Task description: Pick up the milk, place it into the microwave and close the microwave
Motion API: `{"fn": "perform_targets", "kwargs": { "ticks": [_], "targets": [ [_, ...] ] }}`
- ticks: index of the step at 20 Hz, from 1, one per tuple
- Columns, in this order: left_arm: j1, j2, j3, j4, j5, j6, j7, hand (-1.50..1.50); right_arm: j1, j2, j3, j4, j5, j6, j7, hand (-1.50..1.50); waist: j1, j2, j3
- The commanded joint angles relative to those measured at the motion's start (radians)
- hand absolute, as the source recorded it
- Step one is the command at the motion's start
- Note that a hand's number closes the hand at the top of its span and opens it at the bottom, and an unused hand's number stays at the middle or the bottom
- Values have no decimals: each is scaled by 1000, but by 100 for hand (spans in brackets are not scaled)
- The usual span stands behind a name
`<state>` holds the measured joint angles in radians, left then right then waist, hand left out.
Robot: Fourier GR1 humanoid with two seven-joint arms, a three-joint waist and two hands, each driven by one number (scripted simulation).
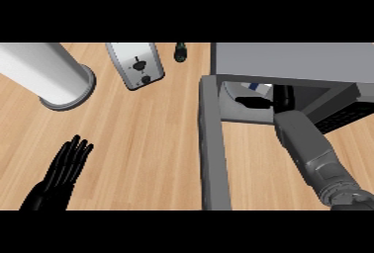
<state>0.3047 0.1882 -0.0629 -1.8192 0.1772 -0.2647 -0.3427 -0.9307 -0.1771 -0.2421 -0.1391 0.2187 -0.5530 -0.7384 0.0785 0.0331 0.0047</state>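
Reaching into the microwave, right hand looks open beside the milk, prob a light, stiff, slick carton, so grab mid-body w/ care; left hand rests open.

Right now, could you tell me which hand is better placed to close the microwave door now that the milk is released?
Probably the left hand: it rests open beside the open door, while the right hand is inside the microwave at the milk.
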Motion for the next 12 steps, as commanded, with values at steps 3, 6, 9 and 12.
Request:
{"fn": "perform_targets", "kwargs": {
  "ticks": [3,6,9,12],
  "targets": [
    [30,-19,-42,-55,-50,22,10,-150,83,15,-47,7,-48,82,-87,-150,-21,-12,-1],
    [1,-42,-55,-68,-37,35,55,-150,146,11,-71,-6,-74,126,-152,-150,-38,-16,-1],
    [-1,-62,-69,23,-79,33,-17,-150,162,29,-65,-20,-75,185,-188,-150,-47,-21,-3],
    [-61,-37,-23,-10,-18,27,76,-150,209,18,-79,-15,-97,323,-235,-150,-50,-20,-2]
  ]
}}
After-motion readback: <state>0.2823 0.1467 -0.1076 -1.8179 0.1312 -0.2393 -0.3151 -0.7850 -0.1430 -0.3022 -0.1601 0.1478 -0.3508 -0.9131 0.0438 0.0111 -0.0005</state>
